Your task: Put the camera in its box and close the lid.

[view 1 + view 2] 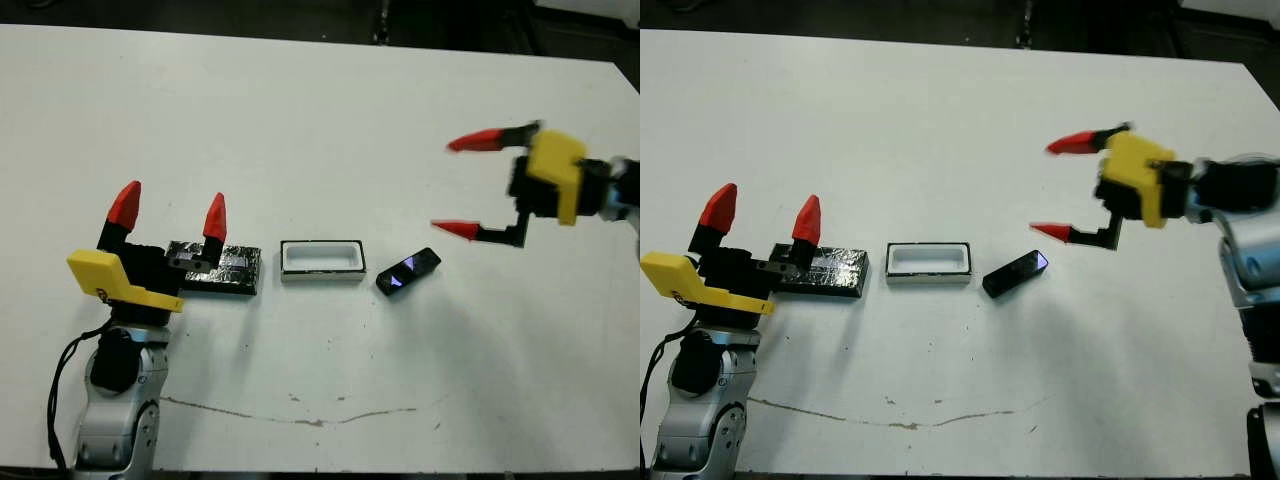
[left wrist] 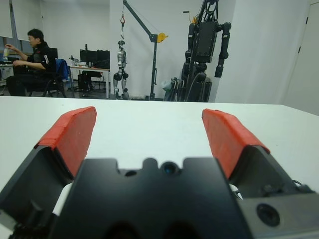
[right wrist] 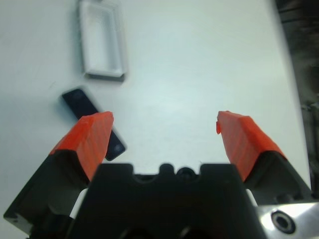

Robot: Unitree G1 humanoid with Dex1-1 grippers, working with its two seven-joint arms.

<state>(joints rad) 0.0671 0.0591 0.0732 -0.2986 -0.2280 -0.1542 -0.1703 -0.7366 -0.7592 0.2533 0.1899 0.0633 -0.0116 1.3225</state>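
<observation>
Right now the first step is on: getting the camera (image 1: 408,271). It lies tilted on the white surface (image 1: 320,120), just beside the empty box (image 1: 321,259). The right claw (image 1: 462,187) hangs wide open near it. Next it must go down over the camera and pinch. The left claw (image 1: 170,213) waits open by the lid (image 1: 232,269).

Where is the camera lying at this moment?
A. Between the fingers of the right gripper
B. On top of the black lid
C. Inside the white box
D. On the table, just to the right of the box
D: the camera lies tilted on the bare table, just to the right of the empty box, while the open right gripper holds nothing.
</observation>
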